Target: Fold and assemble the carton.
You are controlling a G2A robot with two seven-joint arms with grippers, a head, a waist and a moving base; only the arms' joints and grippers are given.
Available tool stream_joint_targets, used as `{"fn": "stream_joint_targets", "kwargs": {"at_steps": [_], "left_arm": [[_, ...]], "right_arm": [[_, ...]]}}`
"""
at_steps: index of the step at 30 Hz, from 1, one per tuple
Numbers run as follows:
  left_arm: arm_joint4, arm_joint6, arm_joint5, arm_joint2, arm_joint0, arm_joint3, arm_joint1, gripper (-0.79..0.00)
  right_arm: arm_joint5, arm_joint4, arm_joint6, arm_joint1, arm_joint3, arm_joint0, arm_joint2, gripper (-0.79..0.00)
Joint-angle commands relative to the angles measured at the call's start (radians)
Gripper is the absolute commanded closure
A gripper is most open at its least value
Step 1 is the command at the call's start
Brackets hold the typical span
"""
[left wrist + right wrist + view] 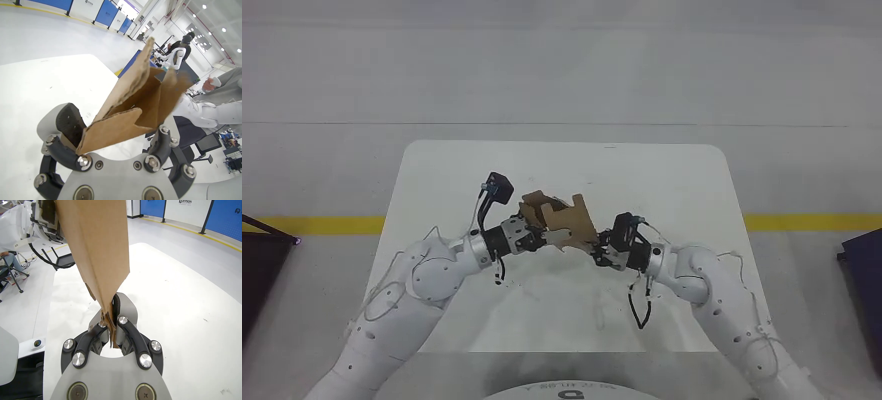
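- Two grippers share one carton here, so starting on the left: the left gripper (532,238) sits above the middle of the white rounded-corner table (662,180), right at the left end of the brown corrugated cardboard carton (564,222)
- from its own wrist camera the left gripper (117,132) has its fingers spread wide, with the carton's half-opened end filling the space between them
- the dark rubbery pad (69,121) sits flat against one cardboard panel and the other fingertip is tucked behind the opposite panel, so I'd call that a wide clamp on the carton
- the carton (132,94) is only partly folded: a pale outer panel stands up at a tilt, brown inner walls make an open pocket behind it, and a short flap lies across the front near the gripper's base
- in the top view the carton hangs between the two grippers, lifted off the table, with notched flaps sticking out toward the far edge
- the right gripper (600,250) has the carton's right end
- in the right wrist view that gripper (110,313) is pinched nearly together on a thin flattened corner, with several cardboard layers squashed between the fingers
- from that pinch the carton (100,247) fans out wider toward the left gripper at its far end
- the table (179,294) under it has a few small dark scuff marks
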Motion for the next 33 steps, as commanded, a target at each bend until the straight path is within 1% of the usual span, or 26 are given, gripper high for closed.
{"fn": "stream_joint_targets", "kwargs": {"at_steps": [1, 8, 14, 21, 25, 33], "left_arm": [[0.000, -0.003, 0.001, 0.008, -0.004, 0.000, -0.001, -0.785], [-0.017, -0.014, -0.007, 0.024, -0.014, 0.013, -0.002, -0.785], [-0.024, -0.024, -0.007, 0.023, -0.015, 0.026, 0.000, -0.785], [-0.004, 0.021, 0.006, -0.022, 0.016, 0.041, 0.008, -0.785], [0.031, 0.042, 0.010, -0.042, 0.036, 0.034, 0.013, -0.785], [0.056, 0.060, 0.008, -0.042, 0.054, 0.009, 0.015, -0.785]], "right_arm": [[0.006, -0.002, 0.007, -0.002, -0.003, 0.005, -0.009, 0.000], [0.036, -0.007, 0.032, -0.009, -0.004, 0.013, -0.037, 0.000], [0.084, 0.037, 0.049, -0.012, 0.004, 0.009, -0.034, 0.000], [0.082, 0.084, 0.088, -0.009, 0.001, 0.005, -0.017, 0.000], [0.093, 0.093, 0.105, -0.009, -0.010, 0.000, -0.013, 0.000], [0.127, 0.118, 0.139, -0.010, -0.025, -0.005, -0.011, 0.000]]}}
